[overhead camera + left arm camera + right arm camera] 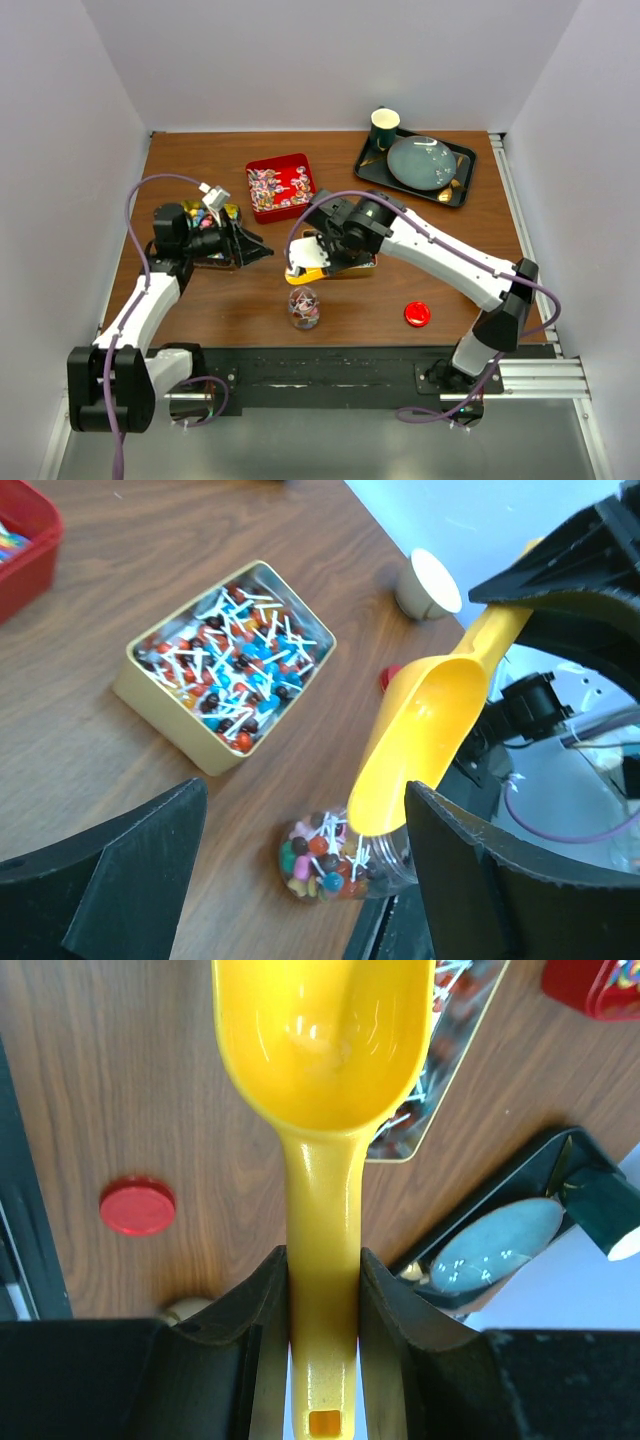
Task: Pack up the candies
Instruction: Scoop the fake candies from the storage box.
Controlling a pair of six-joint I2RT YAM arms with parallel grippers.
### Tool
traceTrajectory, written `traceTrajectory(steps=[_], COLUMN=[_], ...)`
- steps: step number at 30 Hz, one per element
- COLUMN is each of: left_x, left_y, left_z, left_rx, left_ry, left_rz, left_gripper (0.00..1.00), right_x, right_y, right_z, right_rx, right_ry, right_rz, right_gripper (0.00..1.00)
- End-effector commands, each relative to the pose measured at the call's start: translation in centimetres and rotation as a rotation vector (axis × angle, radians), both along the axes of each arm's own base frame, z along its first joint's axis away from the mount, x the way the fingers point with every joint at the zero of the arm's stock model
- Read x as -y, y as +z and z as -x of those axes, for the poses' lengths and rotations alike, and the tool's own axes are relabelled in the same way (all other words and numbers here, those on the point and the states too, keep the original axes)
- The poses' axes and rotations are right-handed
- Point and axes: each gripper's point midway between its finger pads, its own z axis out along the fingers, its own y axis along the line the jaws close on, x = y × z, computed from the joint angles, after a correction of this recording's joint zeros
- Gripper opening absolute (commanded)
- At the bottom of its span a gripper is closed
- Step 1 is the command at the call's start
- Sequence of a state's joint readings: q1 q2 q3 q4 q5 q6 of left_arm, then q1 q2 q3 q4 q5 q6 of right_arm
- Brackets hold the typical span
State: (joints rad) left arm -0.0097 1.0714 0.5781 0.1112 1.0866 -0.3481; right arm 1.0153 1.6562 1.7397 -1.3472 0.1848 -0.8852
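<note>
Left gripper (pixel 262 252), jaws apart and empty, hovers left of the counter's centre. Candies (pixel 235 660) fill a gold tin (pixel 160 720) mid-counter, and more sit in a clear jar (pixel 303 308) by the near edge. Right gripper (pixel 322 1300) is clamped on an empty yellow scoop (pixel 320 1040), its tip in the air behind the jar. A red lid (pixel 417 314) lies further right.

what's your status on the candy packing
Right gripper shut on yellow scoop, empty, tip in the air behind jar. Left gripper open, holding nothing. Candies in jar and gold tin. Nothing blocking.
</note>
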Motion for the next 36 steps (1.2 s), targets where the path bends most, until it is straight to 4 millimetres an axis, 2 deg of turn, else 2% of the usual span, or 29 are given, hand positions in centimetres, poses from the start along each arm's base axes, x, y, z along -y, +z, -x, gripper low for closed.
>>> traceTrajectory(steps=[1, 3, 9, 13, 18, 21, 26, 27, 29, 30, 31, 32, 33, 36], left_x=[1.3, 1.5, 2.1, 2.5, 2.5, 2.3, 1.5, 0.8, 0.2, -0.7, -1.0, -1.0, -1.1, -0.7], left_y=[1.4, 1.0, 0.3, -0.1, -1.4, -1.7, -2.2, -3.8, -4.5, -6.4, -6.9, -6.5, -7.8, -9.4], left_z=[-0.3, -0.5, -1.3, -2.1, -3.9, -5.2, -5.8, -5.7, -5.7, -5.6, -5.4, -5.5, -4.9, -4.1], left_rx=[0.060, 0.048, 0.032, 0.024, 0.015, 0.025, 0.072, 0.048, 0.065, 0.027, 0.022, 0.056, 0.011, -0.034], left_ry=[-0.070, -0.079, -0.101, -0.106, -0.078, -0.047, 0.027, 0.081, 0.148, 0.223, 0.248, 0.266, 0.297, 0.305], left_rz=[0.001, 0.000, -0.011, -0.018, -0.042, -0.055, -0.110, -0.138, -0.168, -0.207, -0.210, -0.193, -0.195, -0.211], left_gripper=[0.85, 0.86, 0.87, 0.87, 0.88, 0.89, 0.93, 0.93, 0.93, 0.93, 0.93, 0.93, 0.93, 0.93], right_x=[-2.6, -3.2, -5.0, -6.1, -6.3, -4.9, 0.6, 1.4, 3.4, 4.1, 5.2, 5.6, 6.3, 8.1], right_y=[3.2, 3.0, 4.3, 6.0, 7.9, 7.2, 4.9, 4.3, 3.6, 3.2, 2.9, 2.4, 2.3, 1.5], right_z=[0.0, -0.2, -0.6, -0.3, -0.5, -1.4, -4.3, -4.5, -5.4, -5.5, -5.6, -5.8, -6.1, -6.9], right_rx=[0.000, -0.006, -0.005, -0.018, -0.050, -0.067, -0.060, -0.061, -0.062, -0.070, -0.087, -0.099, -0.097, -0.107], right_ry=[-0.029, -0.034, -0.044, -0.033, -0.053, -0.091, -0.152, -0.153, -0.148, -0.146, -0.157, -0.141, -0.144, -0.143], right_rz=[-0.165, -0.175, -0.249, -0.340, -0.424, -0.396, -0.270, -0.242, -0.178, -0.149, -0.119, -0.094, -0.069, 0.003], right_gripper=[0.00, 0.00, 0.00, 0.00, 0.00, 0.00, 0.00, 0.00, 0.00, 0.00, 0.00, 0.00, 0.00, 0.00])
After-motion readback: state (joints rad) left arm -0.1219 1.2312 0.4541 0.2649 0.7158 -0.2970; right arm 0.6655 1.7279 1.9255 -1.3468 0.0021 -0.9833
